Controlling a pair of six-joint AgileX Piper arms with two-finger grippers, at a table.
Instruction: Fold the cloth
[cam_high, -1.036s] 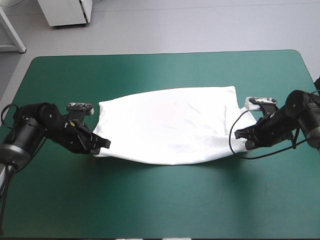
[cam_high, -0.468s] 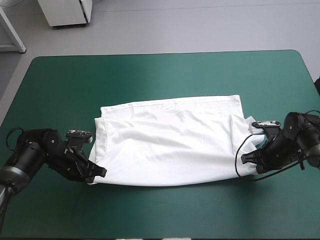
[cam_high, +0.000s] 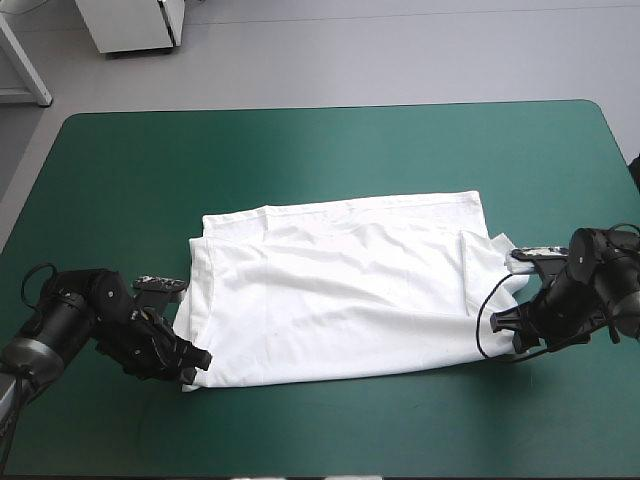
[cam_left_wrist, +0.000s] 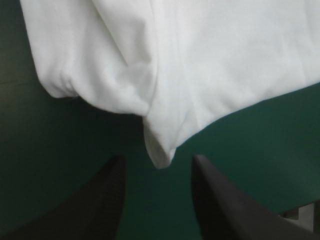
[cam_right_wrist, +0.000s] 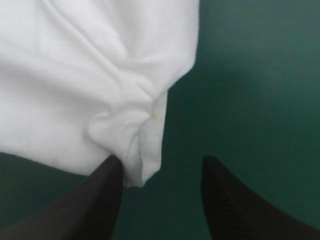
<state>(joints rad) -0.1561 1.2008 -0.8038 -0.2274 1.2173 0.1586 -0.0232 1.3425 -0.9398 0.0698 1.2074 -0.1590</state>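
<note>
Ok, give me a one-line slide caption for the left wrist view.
Left gripper, jaws open, facing a corner of the white T-shirt on the teal-green cover.

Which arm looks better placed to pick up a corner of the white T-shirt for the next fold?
Probably the left. The left gripper is open with a T-shirt corner centred just ahead between its fingers. The right gripper is open too, but its corner lies against one finger, off centre.
</note>
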